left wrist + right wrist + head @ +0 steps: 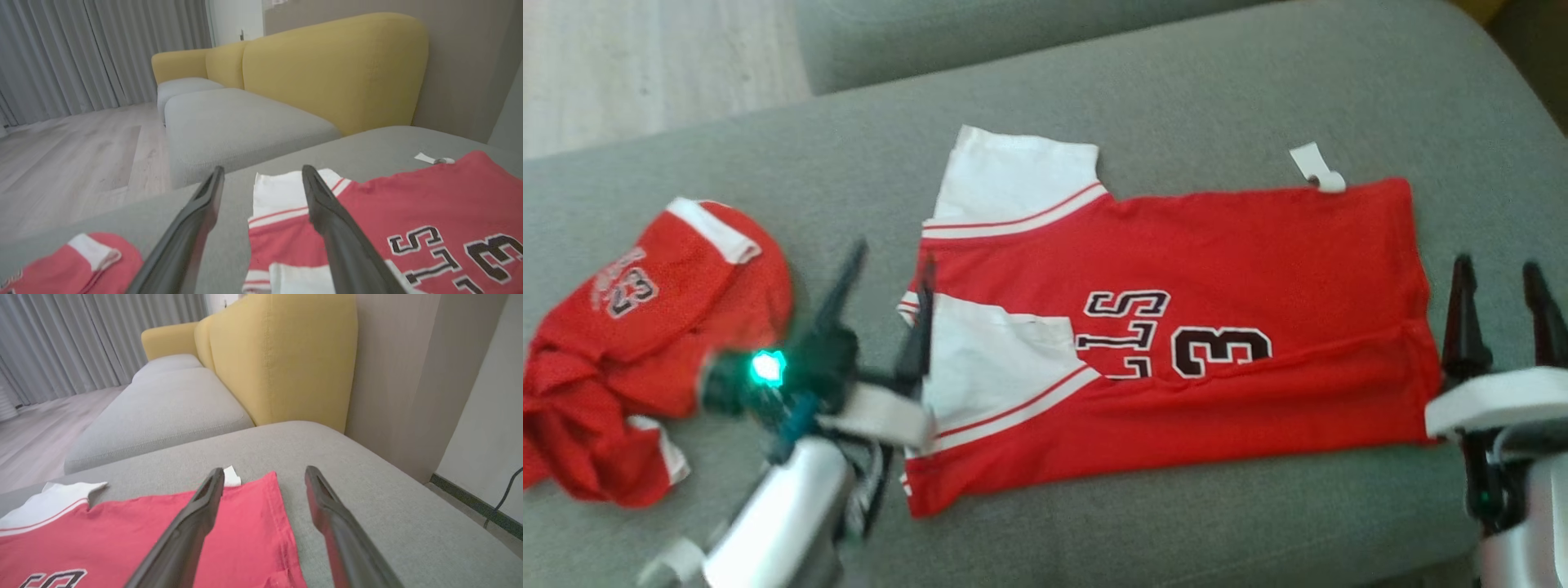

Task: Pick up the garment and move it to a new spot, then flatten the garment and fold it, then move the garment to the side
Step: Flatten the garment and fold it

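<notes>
Head view: red jersey (1176, 327) lies flat on the grey sofa cushion (1176, 98), its near long edge apparently turned up over the lettering. Long axis runs left to right, with sleeves toward the robot's left and hem toward its right. Left gripper (892, 257) is at the sleeve end and right gripper (1497, 265) just off the hem, both spread wide and empty. Step judged: folding, lengthwise fold laid. Next move: grasp the end corners for a crosswise fold.
</notes>
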Robot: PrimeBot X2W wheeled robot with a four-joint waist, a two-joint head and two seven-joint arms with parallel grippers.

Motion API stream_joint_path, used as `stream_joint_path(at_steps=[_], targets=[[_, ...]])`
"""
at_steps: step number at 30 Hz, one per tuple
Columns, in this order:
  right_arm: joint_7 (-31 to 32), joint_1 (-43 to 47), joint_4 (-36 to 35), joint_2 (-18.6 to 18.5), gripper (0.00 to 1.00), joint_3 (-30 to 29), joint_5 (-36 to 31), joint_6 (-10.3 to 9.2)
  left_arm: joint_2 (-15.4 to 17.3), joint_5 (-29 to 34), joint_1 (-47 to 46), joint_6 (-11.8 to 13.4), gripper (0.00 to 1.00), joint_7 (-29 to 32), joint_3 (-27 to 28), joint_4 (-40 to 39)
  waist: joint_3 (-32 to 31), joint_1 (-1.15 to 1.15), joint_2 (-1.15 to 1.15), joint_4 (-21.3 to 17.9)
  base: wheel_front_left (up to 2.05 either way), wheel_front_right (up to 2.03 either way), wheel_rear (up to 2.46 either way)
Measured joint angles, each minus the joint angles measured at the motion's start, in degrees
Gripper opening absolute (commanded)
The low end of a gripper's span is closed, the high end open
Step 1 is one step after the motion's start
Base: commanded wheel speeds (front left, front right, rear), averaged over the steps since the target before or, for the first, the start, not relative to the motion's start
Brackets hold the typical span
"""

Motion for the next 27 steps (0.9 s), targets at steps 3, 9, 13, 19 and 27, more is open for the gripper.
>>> stream_joint_path(at_steps=[3,9,13,19,27], targets=[[-2.85,-1.88,-0.62,0.47,1.00,0.74,0.10,0.00,1.72,0.20,-4.45,-2.27,1.00,-0.25,0.53,-1.16,1.71,0.00,0.00,-1.11,0.00,0.00,0.00],[-5.33,-7.27,-0.69,0.96,1.00,3.72,0.32,0.00,6.98,1.07,-18.30,-11.25,1.00,9.77,-0.65,1.27,6.09,0.01,0.00,-4.20,0.00,0.00,0.00],[-6.35,-10.98,0.33,1.11,1.00,6.32,0.65,0.00,9.55,1.01,-28.94,-18.98,1.00,19.01,-3.08,7.34,9.15,0.01,0.00,-6.89,0.00,0.00,0.00],[-8.02,-14.91,2.38,1.22,1.00,10.17,2.49,0.00,12.54,-4.02,-37.65,-21.23,1.00,28.85,-8.86,16.83,13.18,0.01,0.00,-11.42,0.00,0.00,0.00],[-11.32,-17.00,4.83,1.34,1.00,14.58,7.43,0.00,17.35,-12.84,-45.15,-21.39,1.00,33.62,-17.60,23.75,18.06,0.00,0.00,-16.86,0.00,0.00,0.00]])
